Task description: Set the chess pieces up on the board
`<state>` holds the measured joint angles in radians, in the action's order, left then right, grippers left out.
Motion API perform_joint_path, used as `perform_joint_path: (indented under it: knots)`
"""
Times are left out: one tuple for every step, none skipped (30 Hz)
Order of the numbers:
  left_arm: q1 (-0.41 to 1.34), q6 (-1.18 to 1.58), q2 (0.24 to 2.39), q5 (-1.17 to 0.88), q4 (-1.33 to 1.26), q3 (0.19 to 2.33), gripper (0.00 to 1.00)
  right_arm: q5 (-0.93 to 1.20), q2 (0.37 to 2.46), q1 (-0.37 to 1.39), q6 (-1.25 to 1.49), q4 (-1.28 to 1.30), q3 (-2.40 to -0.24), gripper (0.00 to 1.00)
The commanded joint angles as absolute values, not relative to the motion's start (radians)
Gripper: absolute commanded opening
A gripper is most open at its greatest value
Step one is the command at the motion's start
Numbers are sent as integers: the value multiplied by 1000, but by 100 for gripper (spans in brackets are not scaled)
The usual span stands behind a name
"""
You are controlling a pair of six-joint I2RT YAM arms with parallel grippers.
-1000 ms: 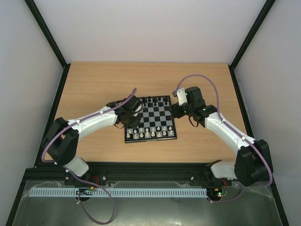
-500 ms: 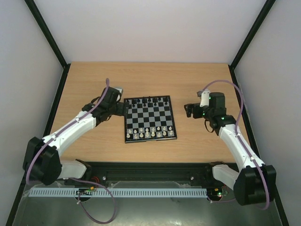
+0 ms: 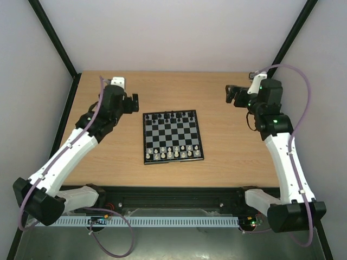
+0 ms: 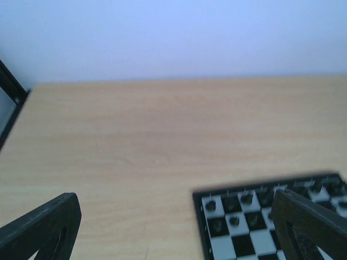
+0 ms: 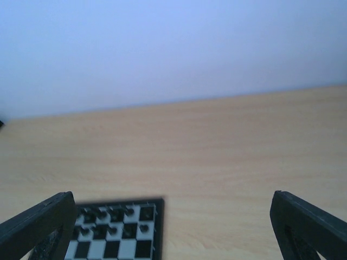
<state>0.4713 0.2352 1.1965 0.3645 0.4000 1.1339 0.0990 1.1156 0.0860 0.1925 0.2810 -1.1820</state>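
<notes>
At the middle of the frame: the board (image 3: 172, 136), with both arms well apart from it.
Black chess pieces (image 3: 172, 115) line its far edge, white ones its near edge. At upper left the left gripper (image 3: 133, 102) and at upper right the right gripper (image 3: 230, 93) hang with fingers spread, holding nothing. Bare table (image 3: 162, 86) borders every edge of the board.

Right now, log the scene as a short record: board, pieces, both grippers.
board: board flat on the wooden table, between the two arms
black pieces: black pieces lined along the far edge
white pieces: white pieces lined along the near edge
left gripper: left gripper open, empty, left of the board
right gripper: right gripper open, empty, right of the board
</notes>
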Motion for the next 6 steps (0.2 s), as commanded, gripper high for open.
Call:
perform_joint_path:
  knots:
    - [465, 227, 1131, 441, 418, 1230, 99, 111, 1046, 86, 244, 335, -1269, 99]
    - [465, 224, 1118, 444, 410, 1225, 99, 126, 1026, 86, 244, 320, -1250, 99]
    - [465, 225, 1103, 446, 403, 1214, 99, 147, 1008, 86, 247, 301, -1225, 99]
    - [465, 232, 1085, 451, 396, 1198, 99, 161, 995, 86, 251, 291, -1202, 99]
    - [464, 247, 1072, 459, 388, 1175, 99, 169, 981, 86, 257, 281, -1170, 99]
    - [465, 270, 1058, 474, 380, 1151, 99, 174, 969, 86, 261, 267, -1145, 99]
